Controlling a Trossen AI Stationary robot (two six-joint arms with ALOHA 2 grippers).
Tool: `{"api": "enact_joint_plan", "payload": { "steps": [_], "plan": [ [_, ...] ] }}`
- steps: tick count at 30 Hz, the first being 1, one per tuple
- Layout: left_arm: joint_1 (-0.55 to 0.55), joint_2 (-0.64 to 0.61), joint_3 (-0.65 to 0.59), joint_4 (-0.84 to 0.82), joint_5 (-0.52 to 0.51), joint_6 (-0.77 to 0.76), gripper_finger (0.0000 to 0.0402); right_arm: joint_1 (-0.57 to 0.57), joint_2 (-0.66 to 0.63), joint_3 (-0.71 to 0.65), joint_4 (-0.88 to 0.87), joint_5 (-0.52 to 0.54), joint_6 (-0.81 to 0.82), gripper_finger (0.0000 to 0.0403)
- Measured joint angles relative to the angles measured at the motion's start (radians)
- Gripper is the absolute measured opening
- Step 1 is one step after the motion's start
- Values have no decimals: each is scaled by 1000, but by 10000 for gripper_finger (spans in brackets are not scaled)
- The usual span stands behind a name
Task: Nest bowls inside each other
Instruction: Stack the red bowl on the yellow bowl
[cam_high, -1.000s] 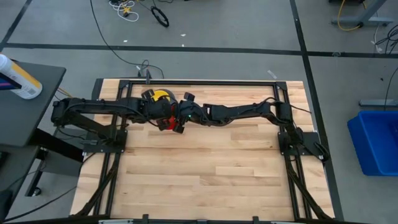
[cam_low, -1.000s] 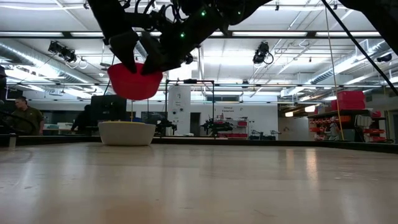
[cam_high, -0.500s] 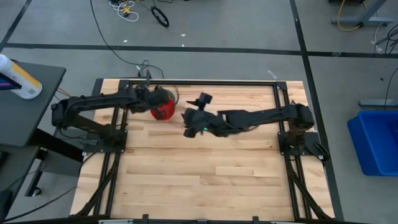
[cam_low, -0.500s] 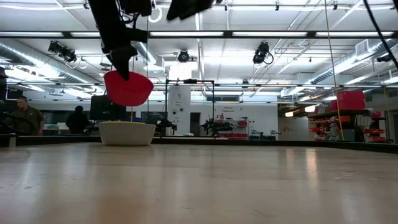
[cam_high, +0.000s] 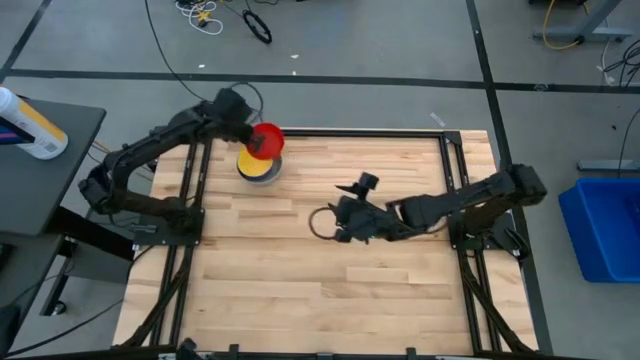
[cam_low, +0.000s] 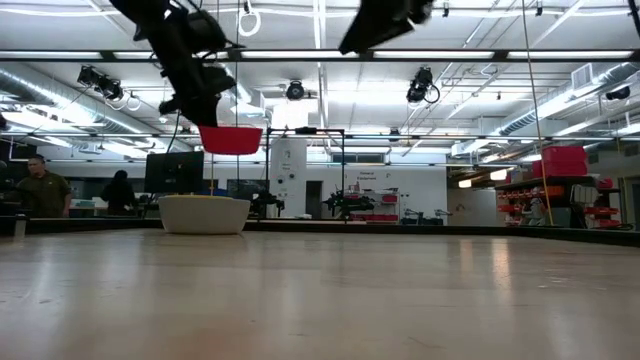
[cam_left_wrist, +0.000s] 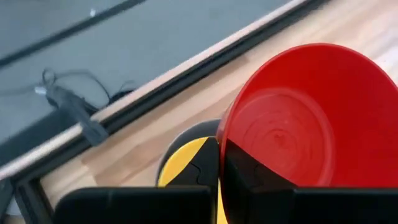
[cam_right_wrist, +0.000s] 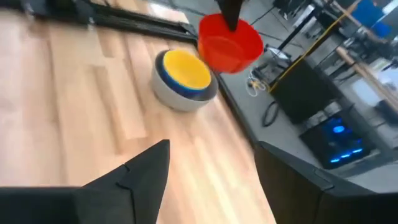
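A red bowl (cam_high: 270, 140) hangs in the air at the table's far left, just beyond a stack of bowls (cam_high: 257, 167), with my left gripper (cam_high: 254, 139) shut on it. The stack rests on its grey outer bowl (cam_right_wrist: 180, 96), which holds a blue bowl and, innermost, a yellow bowl (cam_right_wrist: 185, 68). In the low view the red bowl (cam_low: 230, 139) sits level, well above the stack (cam_low: 204, 213). My right gripper (cam_high: 322, 222) stands open over the middle of the table and holds nothing. My left gripper pinches the red bowl's rim (cam_left_wrist: 222, 138) on the side facing the table's left, with one finger (cam_left_wrist: 249, 180) inside the bowl and the other outside. The fingers slant down from the left. The bowl hangs lifted clear, level and mouth up, above the stack's far side.
The table's black frame rail (cam_high: 340, 131) runs along the far edge right behind the red bowl. Bare wooden tabletop (cam_high: 320, 290) lies across the near half. Cables lie on the floor beyond the far edge.
My left gripper has swung toward the table's far edge with the red bowl, which was tilted and now hangs level, a little farther back. My right gripper has drawn away from the red bowl toward the table's right and near side.
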Motion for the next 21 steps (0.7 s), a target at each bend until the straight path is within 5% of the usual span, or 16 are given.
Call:
{"api": "enact_joint_plan", "payload": {
  "steps": [9, 21],
  "plan": [
    [124, 1, -149, 45, 42, -25, 6, 112, -131, -326, 208, 36, 155, 253],
    [162, 126, -269, 115, 13, -80, 6, 198, -133, -371, 266, 61, 206, 236]
  ]
}}
